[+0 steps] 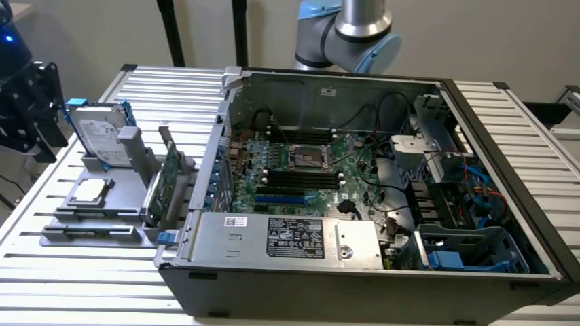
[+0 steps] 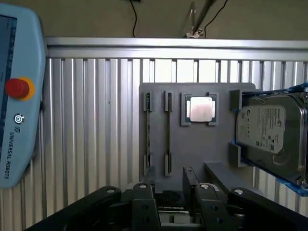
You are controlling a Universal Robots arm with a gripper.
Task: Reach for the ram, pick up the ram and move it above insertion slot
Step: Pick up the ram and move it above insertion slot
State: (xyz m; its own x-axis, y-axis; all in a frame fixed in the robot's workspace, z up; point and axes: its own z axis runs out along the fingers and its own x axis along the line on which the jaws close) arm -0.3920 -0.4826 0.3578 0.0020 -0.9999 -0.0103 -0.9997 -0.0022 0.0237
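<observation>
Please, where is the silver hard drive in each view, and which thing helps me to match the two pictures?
Exterior view: the hard drive stands on edge on the grey holder, at the exterior view's left, outside the computer case.
Wrist view: the hard drive sits at the grey holder's edge, label toward the camera, next to the processor.
Shared landmark: the square silver processor, lying in the holder.

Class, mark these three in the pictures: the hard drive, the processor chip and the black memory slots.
hard drive [image 2: 263, 126], wrist view, on its label.
processor chip [image 2: 198, 109], wrist view, middle of its metal lid.
black memory slots [image 1: 299, 179], exterior view, middle of the row.
</observation>
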